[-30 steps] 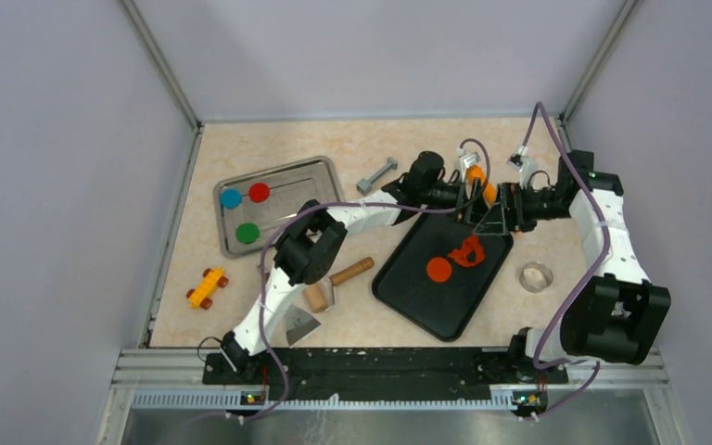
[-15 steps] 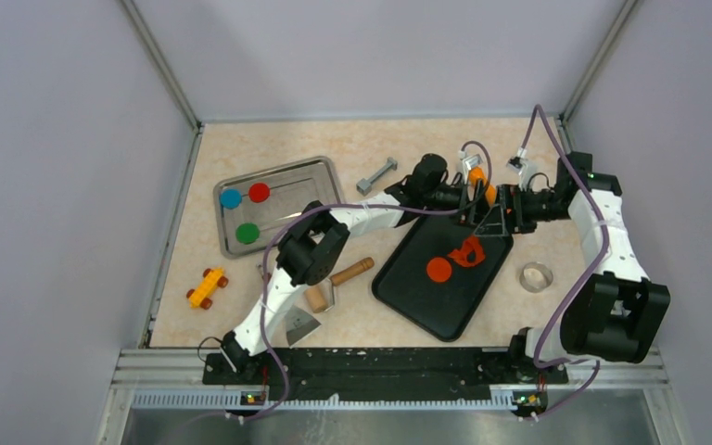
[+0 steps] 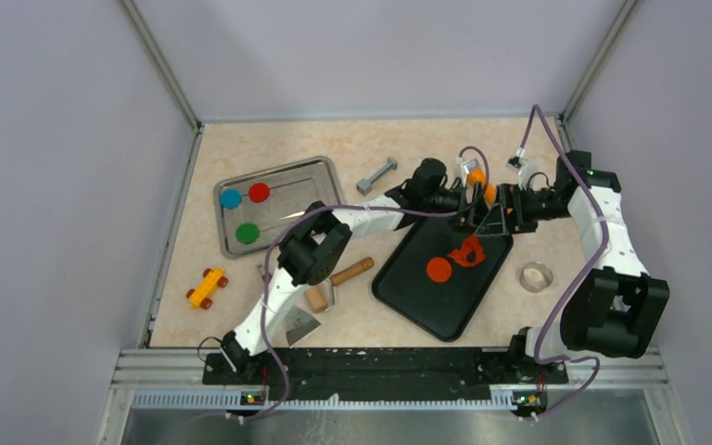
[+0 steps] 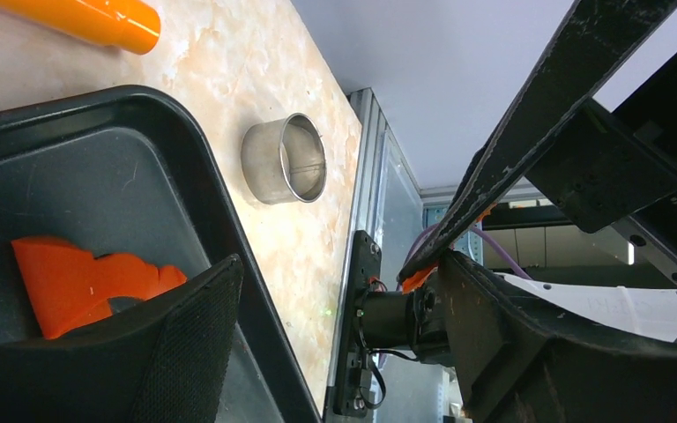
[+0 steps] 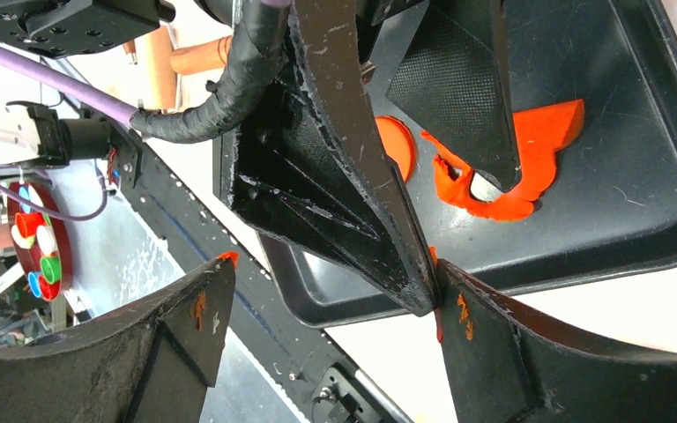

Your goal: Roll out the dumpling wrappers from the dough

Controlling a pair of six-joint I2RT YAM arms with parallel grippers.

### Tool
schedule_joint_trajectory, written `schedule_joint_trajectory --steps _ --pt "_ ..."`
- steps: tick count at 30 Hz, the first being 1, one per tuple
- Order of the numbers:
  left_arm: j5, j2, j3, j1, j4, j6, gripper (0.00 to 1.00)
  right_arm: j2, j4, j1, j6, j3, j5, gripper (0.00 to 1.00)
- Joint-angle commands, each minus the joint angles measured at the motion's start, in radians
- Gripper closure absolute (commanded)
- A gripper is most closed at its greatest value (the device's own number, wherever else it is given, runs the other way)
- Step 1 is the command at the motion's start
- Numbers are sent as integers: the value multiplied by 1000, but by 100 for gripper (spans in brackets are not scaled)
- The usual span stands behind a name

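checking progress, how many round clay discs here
4: blue disc, red disc and green disc on the silver tray; orange-red disc on the black tray. Others may be hidden.

Probably a robotics lab test cell: plain grey panels [image 3: 56, 185] in aluminium framing [image 3: 161, 63] enclose a small tabletop [image 3: 315, 139], with a black mounting rail [image 3: 380, 369] along the frame's bottom.

Ragged orange-red dough [image 3: 470, 250] lies flat beside a round orange-red clay disc on the black tray [image 3: 424, 308].
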Motion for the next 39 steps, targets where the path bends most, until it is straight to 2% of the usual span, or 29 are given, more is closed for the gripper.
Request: schedule_joint_trajectory --steps 1,11,22,26,39 --pt "-47 37 -36 11 -40 10 18 2 -4 8 -7 100 -65 19" --pt "-62 37 -14 31 -56 30 18 18 -9 8 -24 126 -35 19" --pt "76 -25 10 45 160 1 10 27 16 8 -20 106 27 20" --pt "79 -25 20 42 156 3 9 38 30 8 -12 95 58 20" --pt "1 19 80 -5 91 -21 5 39 -4 29 -33 71 6 18"
